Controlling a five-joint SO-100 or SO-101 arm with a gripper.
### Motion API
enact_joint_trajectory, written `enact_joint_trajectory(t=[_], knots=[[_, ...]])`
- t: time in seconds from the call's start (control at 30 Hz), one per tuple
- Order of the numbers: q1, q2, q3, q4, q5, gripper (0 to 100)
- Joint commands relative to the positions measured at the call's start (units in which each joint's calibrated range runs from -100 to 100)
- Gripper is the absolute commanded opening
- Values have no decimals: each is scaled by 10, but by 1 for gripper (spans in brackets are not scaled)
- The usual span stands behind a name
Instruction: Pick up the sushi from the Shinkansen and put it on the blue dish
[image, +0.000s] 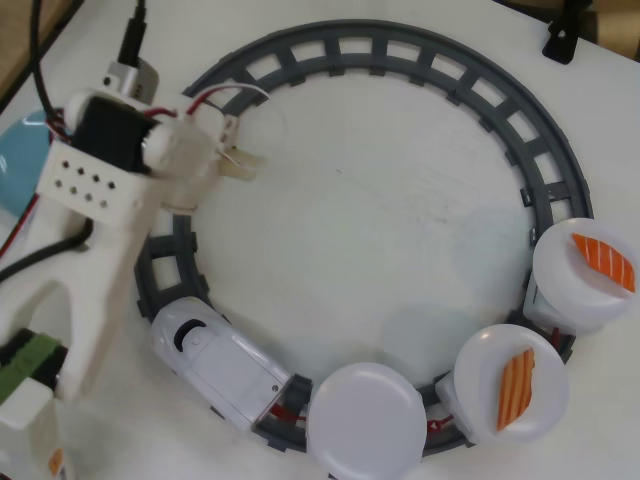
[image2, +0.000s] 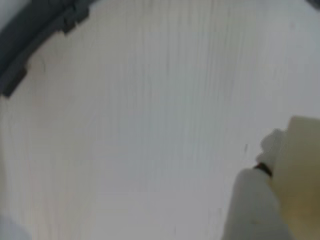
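White arm (image: 95, 270) angled over grey track (image: 430, 60), sushi on plates (image: 242, 168)

No legible text, label, brand, number or sign in the overhead or wrist view

Hobby tabletop, white table (image: 400, 230), toy track (image: 520, 130)

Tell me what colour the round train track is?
The track is dark grey, seen best in the overhead view.
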Motion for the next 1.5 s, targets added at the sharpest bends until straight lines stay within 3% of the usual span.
enact_joint_trajectory(t=[0.0,1.03,1.47], knots=[[-49,13,-15,-19,-9,8],[-319,143,-16,-169,-10,10],[-347,193,-27,-171,-10,10]])
